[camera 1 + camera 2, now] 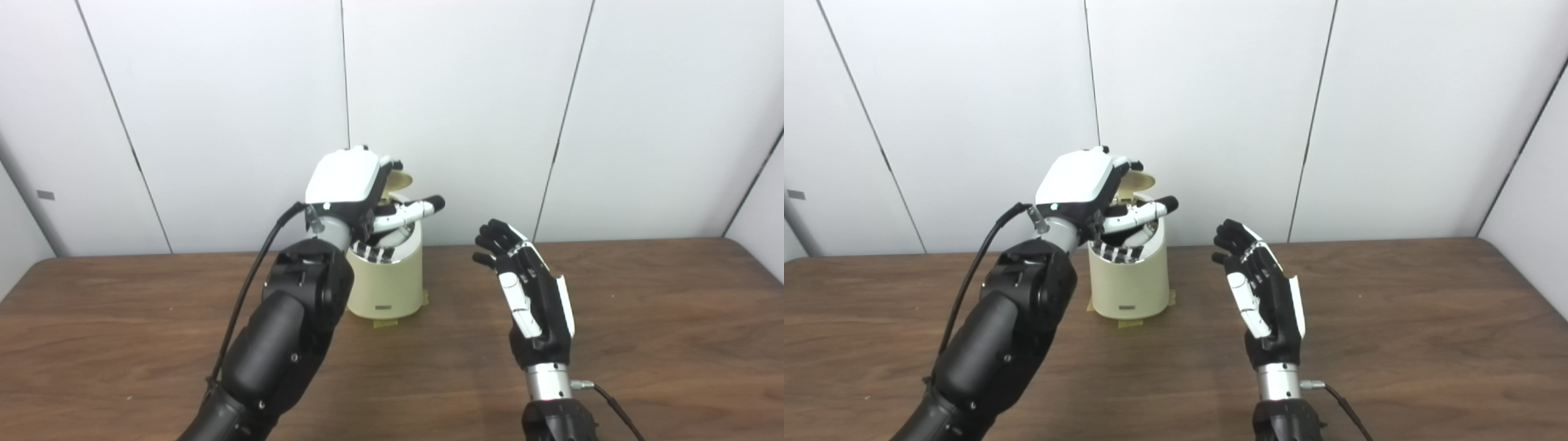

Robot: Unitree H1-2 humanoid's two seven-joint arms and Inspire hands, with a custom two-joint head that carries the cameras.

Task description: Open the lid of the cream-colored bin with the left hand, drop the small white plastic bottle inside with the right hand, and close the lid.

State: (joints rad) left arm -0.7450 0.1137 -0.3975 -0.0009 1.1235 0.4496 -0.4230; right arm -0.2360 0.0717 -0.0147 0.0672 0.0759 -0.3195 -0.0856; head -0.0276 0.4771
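Observation:
The cream-colored bin (389, 282) stands on the brown table (643, 318) near the back wall, fixed with tape at its base. Its lid (398, 180) is tipped up behind my left hand (352, 184), which hovers over the bin's top with fingers on the raised lid and the thumb pointing right across the opening. My right hand (530, 288) is upright to the right of the bin, fingers apart, holding nothing. No small white bottle is visible on the table or in either hand. The bin's inside is partly hidden.
White wall panels (465, 110) rise close behind the bin. My left forearm (288, 331) crosses in front of the bin's left side. The table's rounded right edge (759, 263) lies at the far right.

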